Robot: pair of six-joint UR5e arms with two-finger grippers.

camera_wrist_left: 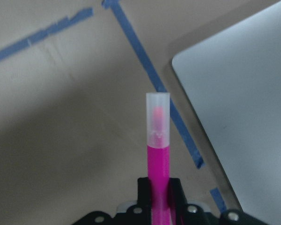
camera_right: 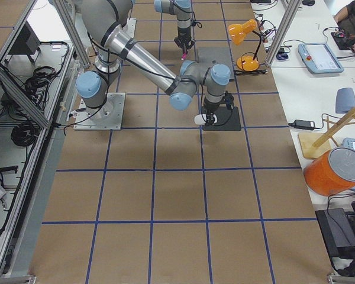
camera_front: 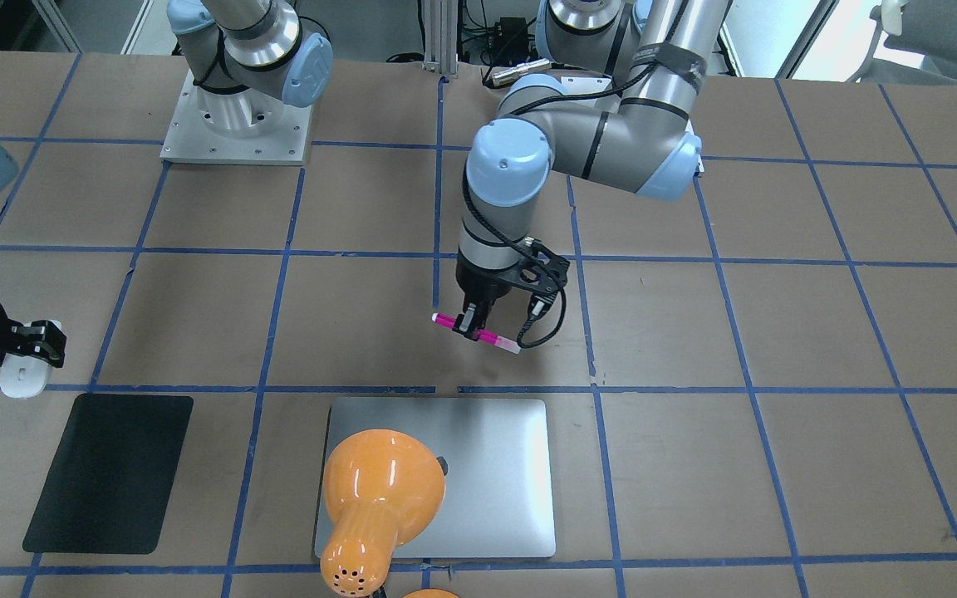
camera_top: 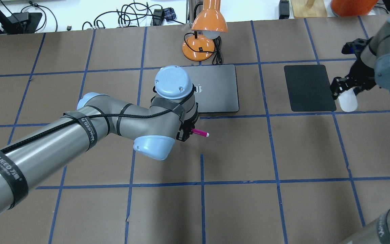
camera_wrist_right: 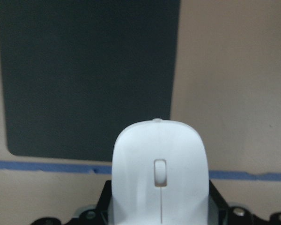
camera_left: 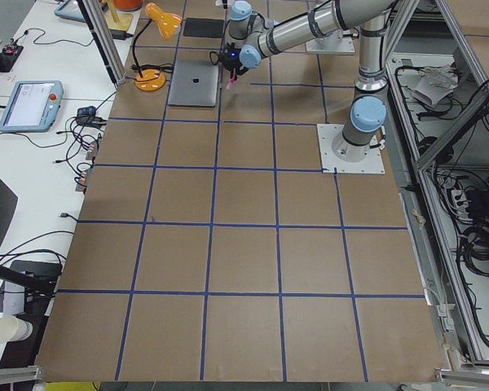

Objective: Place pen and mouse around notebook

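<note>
The silver-grey notebook [camera_front: 478,473] lies flat at the table's far side, also seen as a dark slab [camera_top: 217,88] from overhead. My left gripper [camera_front: 472,330] is shut on the magenta pen [camera_front: 488,337], holding it level above the table just short of the notebook's near edge. In the left wrist view the pen [camera_wrist_left: 158,150] sticks out with its pale cap forward, the notebook's corner [camera_wrist_left: 243,122] to its right. My right gripper [camera_top: 344,90] is shut on the white mouse [camera_top: 347,101], beside the near corner of the black pad [camera_top: 309,87]. The mouse [camera_wrist_right: 160,176] sits at the lower centre of the right wrist view.
An orange desk lamp [camera_top: 206,34] stands behind the notebook with its shade [camera_front: 380,486] clear of the notebook's lid. The black pad [camera_front: 109,472] lies flat to the notebook's side. Blue tape lines [camera_top: 201,169] grid the brown table. Arm bases [camera_front: 238,124] stand at the robot's side.
</note>
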